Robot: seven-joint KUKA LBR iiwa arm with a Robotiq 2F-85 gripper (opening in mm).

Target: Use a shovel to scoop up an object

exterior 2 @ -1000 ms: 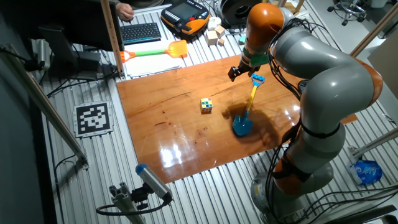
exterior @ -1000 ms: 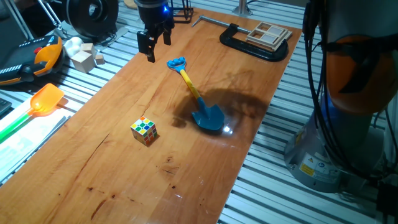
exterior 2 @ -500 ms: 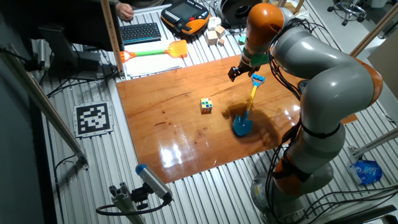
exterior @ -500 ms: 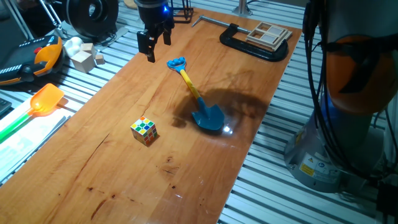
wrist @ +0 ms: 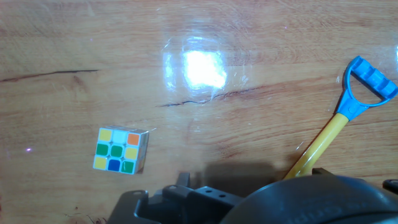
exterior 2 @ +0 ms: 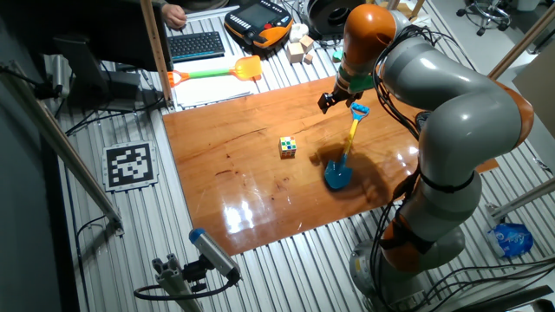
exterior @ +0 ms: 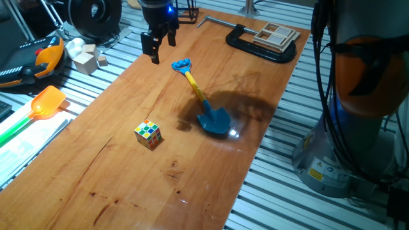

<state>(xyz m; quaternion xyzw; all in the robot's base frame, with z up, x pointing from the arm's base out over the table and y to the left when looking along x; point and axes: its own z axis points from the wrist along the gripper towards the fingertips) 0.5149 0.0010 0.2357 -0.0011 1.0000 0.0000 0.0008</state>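
**One fixed view: the grasp on the shovel comes first**

One fixed view shows the shovel [exterior: 199,98] lying flat on the wooden table [exterior: 115,160], its blue blade toward the near right edge and its blue end loop pointing up the board; the yellow shaft runs diagonally between them. The cube [exterior: 148,134] sits apart from the blade, to its left, on bare wood. The gripper [exterior: 157,48] hangs above the table just beyond the end loop, touching nothing; its jaws stand apart and empty.

The step in hand looks like the reach for the shovel; it goes best if the fingers come down astride the shaft near the loop, turned across the shaft's line so they close on its thin sides and not along it; a grip close to the loop keeps the blade free to slide under the cube. The shaft is thin and may roll or twist if pinched off-centre. Beyond the table's left edge lie an orange scoop [exterior: 47,102] and pale wooden blocks [exterior: 89,60]; a black clamp [exterior: 259,46] sits at the far end.
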